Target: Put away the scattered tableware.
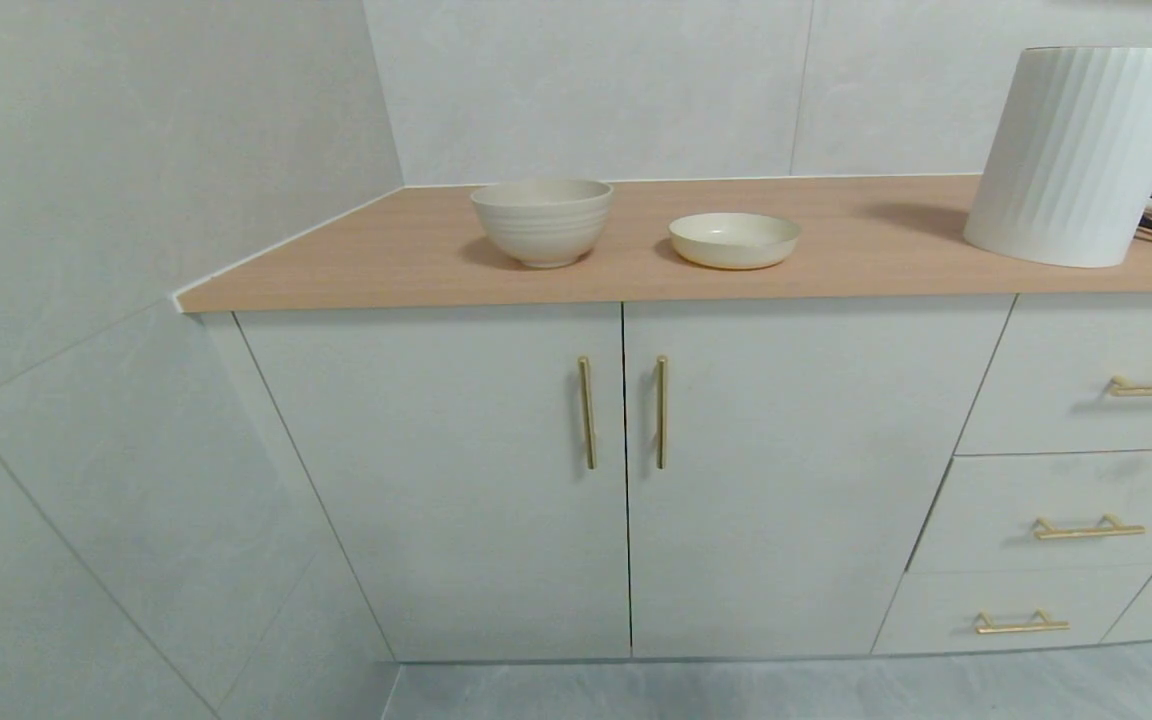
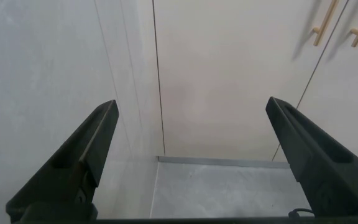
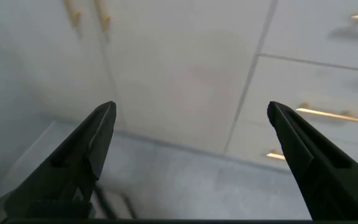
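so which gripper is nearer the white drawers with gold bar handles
Right: the right gripper faces the drawers; the left gripper faces the left white cabinet door by the wall.

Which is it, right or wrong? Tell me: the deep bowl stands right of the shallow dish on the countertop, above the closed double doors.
Wrong on one point. The head view shows the deep bowl standing left of the shallow dish, not right. Both are on the countertop, above the closed double doors.

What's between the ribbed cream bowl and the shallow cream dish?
Only bare wooden countertop between ribbed cream bowl and shallow cream dish, per the head view.
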Available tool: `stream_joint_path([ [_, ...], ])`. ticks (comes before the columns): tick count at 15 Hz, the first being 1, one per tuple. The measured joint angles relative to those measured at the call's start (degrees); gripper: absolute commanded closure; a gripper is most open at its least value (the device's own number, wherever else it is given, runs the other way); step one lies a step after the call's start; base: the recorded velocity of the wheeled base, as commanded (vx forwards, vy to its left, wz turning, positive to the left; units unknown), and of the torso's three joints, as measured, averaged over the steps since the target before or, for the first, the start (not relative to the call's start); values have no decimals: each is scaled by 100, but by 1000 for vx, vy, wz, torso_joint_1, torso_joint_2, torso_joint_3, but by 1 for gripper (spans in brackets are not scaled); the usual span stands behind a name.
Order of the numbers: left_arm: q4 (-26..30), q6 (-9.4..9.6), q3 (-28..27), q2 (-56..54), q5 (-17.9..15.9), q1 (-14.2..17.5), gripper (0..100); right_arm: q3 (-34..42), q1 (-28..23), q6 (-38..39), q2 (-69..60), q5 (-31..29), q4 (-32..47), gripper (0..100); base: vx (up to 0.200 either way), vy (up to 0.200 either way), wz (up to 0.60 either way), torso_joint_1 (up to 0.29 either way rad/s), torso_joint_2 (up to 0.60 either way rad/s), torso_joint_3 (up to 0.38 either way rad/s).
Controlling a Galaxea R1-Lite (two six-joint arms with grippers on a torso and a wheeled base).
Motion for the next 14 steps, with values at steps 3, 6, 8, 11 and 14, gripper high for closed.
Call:
stream_joint_path([
  [3, 0, 0, 0, 0, 0, 0, 0, -841, 444, 82, 1560, 124, -59, 0, 0, 0, 0, 0, 0, 0],
  [6, 0, 0, 0, 0, -1, 0, 0, -1821, 985, 330, 3139, 162, -347, 0, 0, 0, 0, 0, 0, 0],
  [8, 0, 0, 0, 0, -1, 0, 0, -2562, 1414, 650, 4174, 176, -616, 0, 0, 0, 0, 0, 0, 0],
  [11, 0, 0, 0, 0, -1, 0, 0, -3630, 1969, 979, 5442, 230, -841, 0, 0, 0, 0, 0, 0, 0],
  [14, 0, 0, 0, 0, -1, 2, 0, -4514, 2255, 1346, 6516, 712, -874, 0, 0, 0, 0, 0, 0, 0],
])
